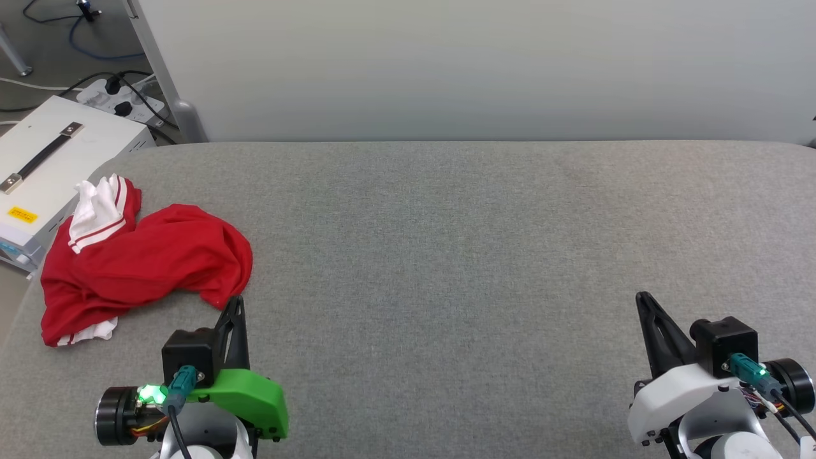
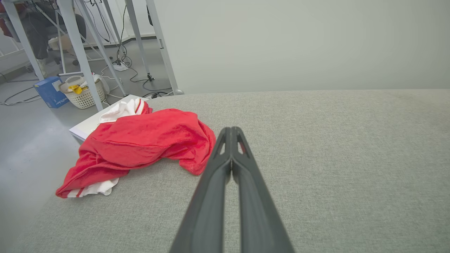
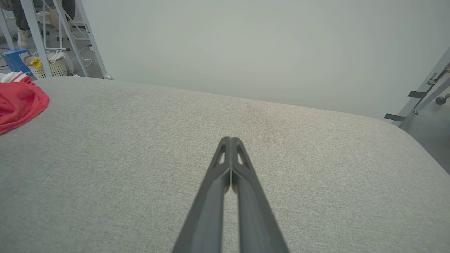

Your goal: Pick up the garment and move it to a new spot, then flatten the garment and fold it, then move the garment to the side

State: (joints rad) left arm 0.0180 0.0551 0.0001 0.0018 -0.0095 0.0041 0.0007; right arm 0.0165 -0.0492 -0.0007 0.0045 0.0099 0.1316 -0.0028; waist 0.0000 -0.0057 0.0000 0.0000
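Lying crumpled at the left edge of the grey fabric table (image 1: 446, 255), the red T-shirt with white striped sleeves (image 1: 146, 268) is sitting untouched. Left gripper (image 1: 236, 303) and right gripper (image 1: 644, 299) are hovering, jaws pressed together. Advice: spreading left jaws, then pinching a thick fold.

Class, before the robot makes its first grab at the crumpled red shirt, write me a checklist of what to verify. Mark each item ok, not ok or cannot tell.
1. The left gripper open for a grasp: not ok, its fingers are pressed together.
2. The right gripper open: not ok, shut too.
3. The red-and-white T-shirt free of both grippers: ok, neither holds it.
4. T-shirt lying wholly on the grey padded table: cannot tell, its left side reaches the edge.
5. T-shirt within easy reach of the left gripper: ok, the tips sit beside its near fold.
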